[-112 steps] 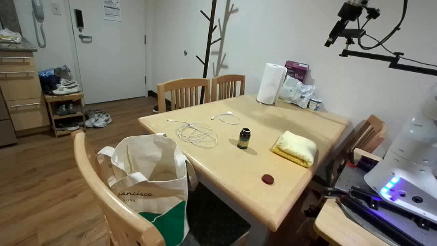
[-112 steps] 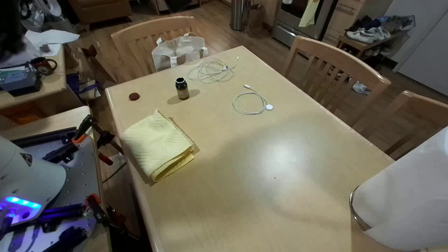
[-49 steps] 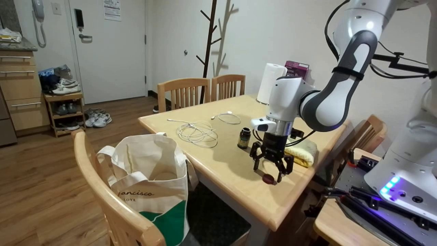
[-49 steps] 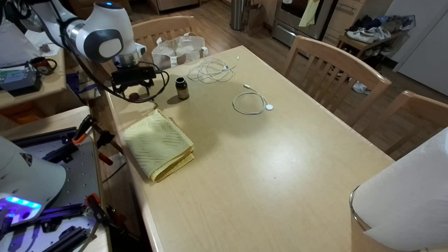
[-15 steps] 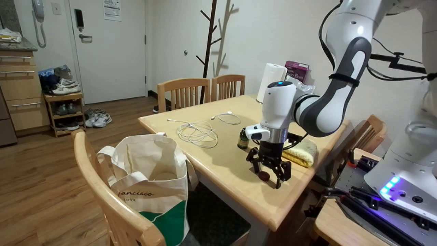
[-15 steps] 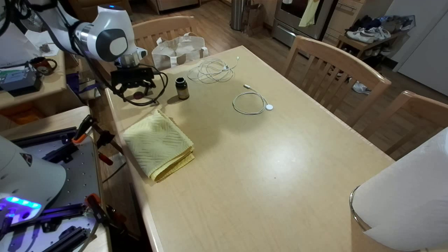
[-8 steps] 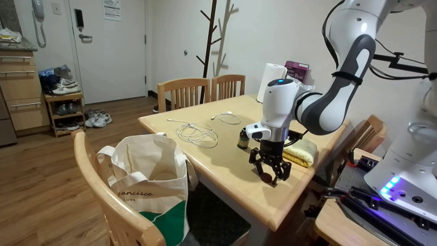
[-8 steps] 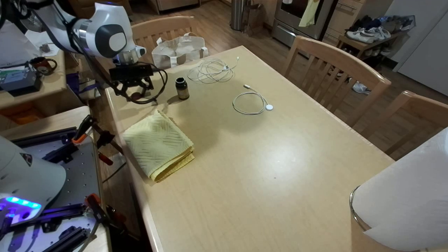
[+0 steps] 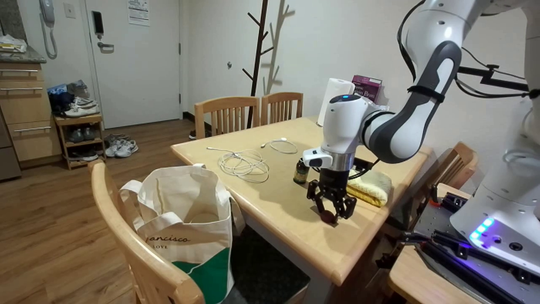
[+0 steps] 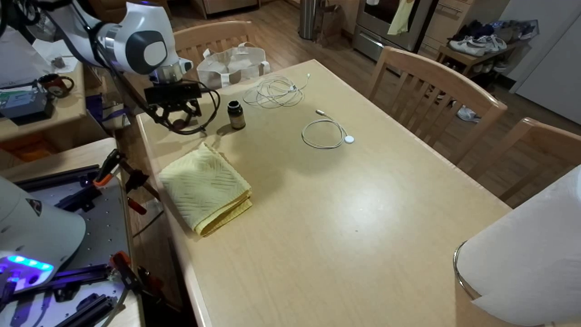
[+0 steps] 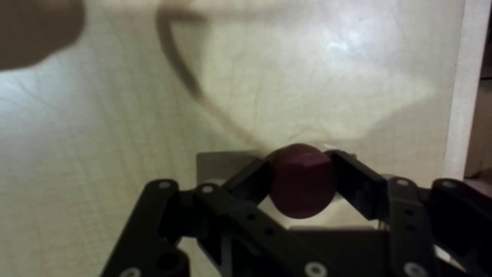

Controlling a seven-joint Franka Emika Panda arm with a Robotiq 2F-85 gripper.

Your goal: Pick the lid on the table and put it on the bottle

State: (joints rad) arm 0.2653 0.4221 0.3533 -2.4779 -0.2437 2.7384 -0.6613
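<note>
The lid (image 11: 302,184), a dark reddish-brown disc, sits between the fingertips of my gripper (image 11: 301,171) in the wrist view. Both fingers (image 11: 357,181) press against its sides, so the jaws are shut on it. In an exterior view the lid (image 9: 327,217) is low at the tabletop near the front corner; whether it still rests on the wood I cannot tell. Cables and gripper links partly cover the lid (image 10: 179,123) from the opposite direction. Upright and uncapped, the small dark bottle (image 10: 236,116) stands a short way from the gripper, deeper into the table.
A folded yellow cloth (image 10: 206,188) lies close to the gripper. Beyond the bottle are a coiled white cable (image 9: 243,166) and a shorter cable with a white puck (image 10: 349,139). A paper-towel roll (image 10: 526,259) stands at the far end. A tote bag (image 9: 181,198) sits beside the table.
Over the last second my gripper's fingers have come together from wide apart onto the lid's sides. The lid has shifted slightly with them. The bottle and cloth stay put.
</note>
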